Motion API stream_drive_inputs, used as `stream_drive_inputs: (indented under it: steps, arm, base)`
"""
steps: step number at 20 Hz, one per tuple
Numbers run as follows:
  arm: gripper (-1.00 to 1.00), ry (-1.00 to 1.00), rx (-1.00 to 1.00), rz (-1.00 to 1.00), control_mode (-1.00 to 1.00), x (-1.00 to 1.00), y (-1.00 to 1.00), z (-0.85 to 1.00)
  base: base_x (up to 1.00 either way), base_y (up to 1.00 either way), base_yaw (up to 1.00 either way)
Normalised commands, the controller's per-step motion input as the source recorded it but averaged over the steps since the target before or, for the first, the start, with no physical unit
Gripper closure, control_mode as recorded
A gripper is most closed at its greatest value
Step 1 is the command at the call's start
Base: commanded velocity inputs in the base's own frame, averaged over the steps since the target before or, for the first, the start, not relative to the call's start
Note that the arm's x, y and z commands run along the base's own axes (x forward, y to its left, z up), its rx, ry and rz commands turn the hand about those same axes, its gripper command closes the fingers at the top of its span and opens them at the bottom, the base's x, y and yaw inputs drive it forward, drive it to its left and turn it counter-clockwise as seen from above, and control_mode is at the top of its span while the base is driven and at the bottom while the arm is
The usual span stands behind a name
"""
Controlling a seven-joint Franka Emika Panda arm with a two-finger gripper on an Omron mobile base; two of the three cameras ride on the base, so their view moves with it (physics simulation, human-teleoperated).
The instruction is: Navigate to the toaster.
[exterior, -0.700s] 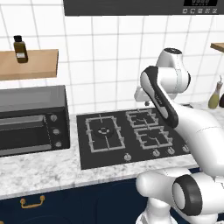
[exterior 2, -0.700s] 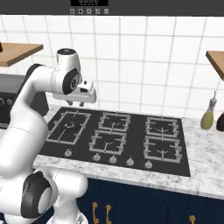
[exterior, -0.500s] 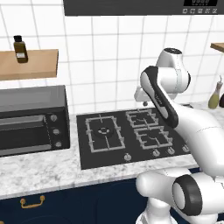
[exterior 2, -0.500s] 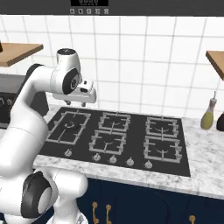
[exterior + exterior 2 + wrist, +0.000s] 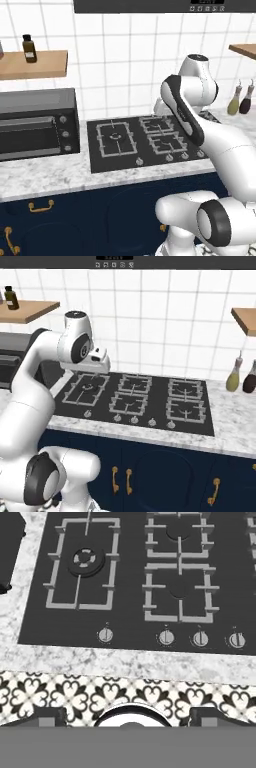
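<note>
Facing the cooktop [image 5: 145, 142], with a black toaster oven [image 5: 37, 125] to its left and 2 bottles [image 5: 241, 376] to its right, the base seemingly has backed away, no toaster nearby, gripper state impossible to tell.

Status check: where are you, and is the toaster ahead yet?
Base faces the stovetop. Toaster not sighted; black toaster oven sits left of it. Gripper state unclear, hand camera looking down on the burner knobs.
</note>
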Motion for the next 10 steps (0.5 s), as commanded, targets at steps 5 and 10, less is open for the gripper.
stream_drive_inputs:
  steps: [5, 10]
  arm:
    - [-1.00, 0.00, 0.00, 0.00, 1.00, 0.00, 0.00, 0.00]
    - [-1.00, 0.00, 0.00, 0.00, 1.00, 0.00, 0.00, 0.00]
  base:
    - [-0.17, 0.91, 0.00]
    - [-0.11, 1.00, 0.01]
